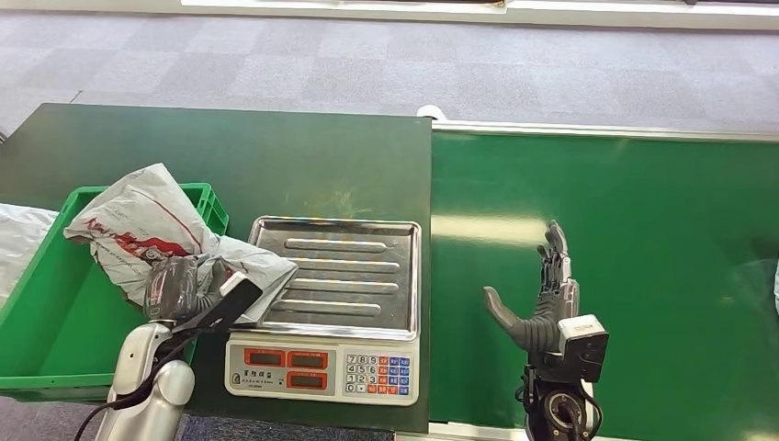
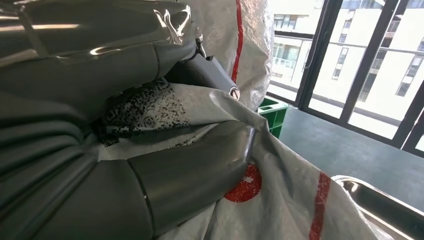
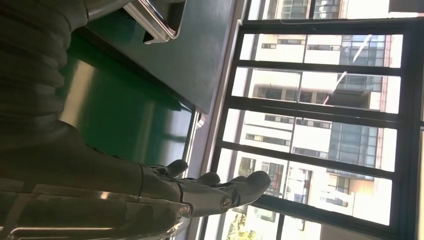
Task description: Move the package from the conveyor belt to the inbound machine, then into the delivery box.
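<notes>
A crumpled grey-white plastic package [image 1: 147,230] with red print hangs over the right rim of the green delivery box [image 1: 46,312], one corner trailing onto the scale's steel tray [image 1: 344,276]. My left hand [image 1: 188,289] grips the package from the side; up close its thumb [image 2: 190,175] presses on the package [image 2: 280,200] beside a black printed label. My right hand [image 1: 542,294] hovers over the green conveyor belt [image 1: 643,239], fingers [image 3: 220,190] stretched out and apart, holding nothing.
The inbound machine is a weighing scale with red displays and a keypad [image 1: 377,372] on the dark green table [image 1: 230,156]. Another white bag [image 1: 18,239] lies left of the box. Grey carpet floor lies beyond the table.
</notes>
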Robot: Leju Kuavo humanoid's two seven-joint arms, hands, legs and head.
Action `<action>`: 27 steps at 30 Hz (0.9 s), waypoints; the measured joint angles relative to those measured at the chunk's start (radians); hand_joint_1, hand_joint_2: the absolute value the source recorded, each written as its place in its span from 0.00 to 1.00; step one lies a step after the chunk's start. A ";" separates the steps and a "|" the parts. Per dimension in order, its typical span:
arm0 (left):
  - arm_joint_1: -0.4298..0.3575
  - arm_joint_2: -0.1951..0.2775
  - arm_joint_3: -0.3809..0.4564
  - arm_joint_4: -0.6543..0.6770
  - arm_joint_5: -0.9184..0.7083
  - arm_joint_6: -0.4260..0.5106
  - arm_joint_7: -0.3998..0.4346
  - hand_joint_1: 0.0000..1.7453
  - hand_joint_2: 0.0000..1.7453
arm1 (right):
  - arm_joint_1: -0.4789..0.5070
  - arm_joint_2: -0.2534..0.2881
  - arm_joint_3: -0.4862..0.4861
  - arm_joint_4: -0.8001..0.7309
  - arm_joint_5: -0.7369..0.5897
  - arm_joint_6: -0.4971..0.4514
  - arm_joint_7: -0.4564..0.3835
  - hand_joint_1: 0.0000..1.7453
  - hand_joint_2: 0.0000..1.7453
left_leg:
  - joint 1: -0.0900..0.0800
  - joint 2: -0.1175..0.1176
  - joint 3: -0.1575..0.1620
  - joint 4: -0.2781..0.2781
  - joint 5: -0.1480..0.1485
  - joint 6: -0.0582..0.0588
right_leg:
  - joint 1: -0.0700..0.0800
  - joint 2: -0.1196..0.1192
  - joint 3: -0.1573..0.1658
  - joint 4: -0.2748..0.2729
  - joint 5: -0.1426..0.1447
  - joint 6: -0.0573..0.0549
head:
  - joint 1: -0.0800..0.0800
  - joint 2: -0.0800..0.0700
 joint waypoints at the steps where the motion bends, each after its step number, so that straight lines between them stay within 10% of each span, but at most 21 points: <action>1: -0.003 0.002 -0.001 0.005 -0.001 -0.004 0.000 0.96 1.00 | 0.000 0.000 -0.001 0.000 0.000 0.000 0.000 0.00 1.00 | 0.000 0.000 0.001 0.000 0.000 0.000 | 0.000 0.000 0.001 0.000 0.000 0.000 | 0.000 0.000; 5: -0.011 0.006 -0.006 0.021 0.003 -0.014 0.004 0.03 1.00 | 0.000 0.000 -0.003 0.000 0.000 0.000 0.000 0.00 1.00 | 0.000 0.000 0.004 -0.001 0.000 0.000 | 0.000 0.000 0.003 0.000 0.000 0.000 | 0.000 0.000; 19: -0.006 0.006 -0.018 0.034 0.138 0.023 -0.025 0.00 1.00 | 0.000 0.003 -0.006 0.000 0.004 0.005 0.000 0.00 1.00 | 0.000 -0.001 0.005 -0.001 0.002 -0.001 | 0.000 -0.001 0.005 0.000 0.000 -0.001 | 0.000 0.000; 27: 0.006 0.001 -0.002 0.030 0.300 0.193 -0.085 0.00 1.00 | 0.001 0.005 -0.002 0.000 0.002 0.003 0.001 0.00 1.00 | 0.000 0.000 0.001 -0.001 0.003 -0.001 | 0.001 0.000 0.000 0.000 0.001 -0.001 | 0.000 0.000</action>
